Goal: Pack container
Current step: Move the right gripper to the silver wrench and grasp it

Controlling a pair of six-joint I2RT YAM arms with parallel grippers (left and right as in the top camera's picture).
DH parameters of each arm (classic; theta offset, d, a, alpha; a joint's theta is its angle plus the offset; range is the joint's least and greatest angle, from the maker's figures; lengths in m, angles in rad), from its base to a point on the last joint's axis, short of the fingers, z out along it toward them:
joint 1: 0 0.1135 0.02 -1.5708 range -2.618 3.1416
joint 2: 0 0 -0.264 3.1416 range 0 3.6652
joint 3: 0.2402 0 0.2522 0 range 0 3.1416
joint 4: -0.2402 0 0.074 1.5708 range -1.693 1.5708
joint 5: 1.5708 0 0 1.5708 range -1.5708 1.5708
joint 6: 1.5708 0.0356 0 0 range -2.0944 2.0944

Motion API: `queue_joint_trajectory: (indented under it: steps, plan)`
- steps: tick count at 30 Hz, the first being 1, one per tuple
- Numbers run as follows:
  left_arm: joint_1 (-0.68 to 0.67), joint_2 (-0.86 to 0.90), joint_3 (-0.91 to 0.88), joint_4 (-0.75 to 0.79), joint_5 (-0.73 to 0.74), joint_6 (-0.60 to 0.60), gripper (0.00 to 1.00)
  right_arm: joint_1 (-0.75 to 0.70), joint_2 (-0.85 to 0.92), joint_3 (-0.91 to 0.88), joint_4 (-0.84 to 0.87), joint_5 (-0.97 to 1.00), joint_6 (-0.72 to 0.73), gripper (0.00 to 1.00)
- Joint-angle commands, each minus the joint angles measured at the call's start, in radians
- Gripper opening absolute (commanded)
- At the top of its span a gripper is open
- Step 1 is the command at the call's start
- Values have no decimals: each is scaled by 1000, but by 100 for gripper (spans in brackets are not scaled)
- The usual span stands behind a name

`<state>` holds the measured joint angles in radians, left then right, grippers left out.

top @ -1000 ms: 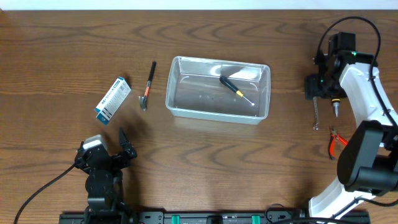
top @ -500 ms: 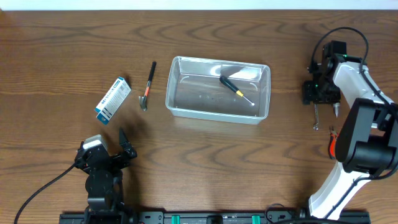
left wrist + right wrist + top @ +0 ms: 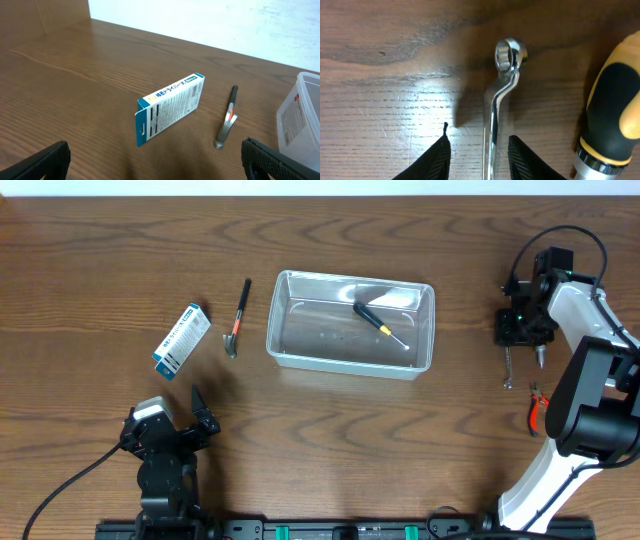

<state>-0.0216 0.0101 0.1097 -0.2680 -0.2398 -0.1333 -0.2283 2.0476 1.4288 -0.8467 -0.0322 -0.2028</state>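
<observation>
Currently only a screwdriver lies in the container. At three o'clock, the right pincer straddles a wrench, jaws parted; left pincer gapes.

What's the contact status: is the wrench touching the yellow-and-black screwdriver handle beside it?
Apart. The right wrist view shows a strip of bare wood between the wrench and the screwdriver along their whole visible length.

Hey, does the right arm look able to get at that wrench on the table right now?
Probably yes. The right gripper hangs right over the wrench, jaws apart on either side of its shank, with nothing between. The yellow-and-black tool handle lies close beside it, though apart.
</observation>
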Motion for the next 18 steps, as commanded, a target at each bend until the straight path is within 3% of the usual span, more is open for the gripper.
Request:
queue_joint_trajectory:
  steps: [1,10,18]
  plan:
    - [3,-6,-23,-7,-4,6,98,-6,6,-3,2,-28,-31,34]
    - [3,-6,-23,-7,-5,6,98,-7,10,-3,3,-6,-38,26]
    - [3,-6,-23,-7,-4,6,98,-7,32,-5,6,6,-38,30]
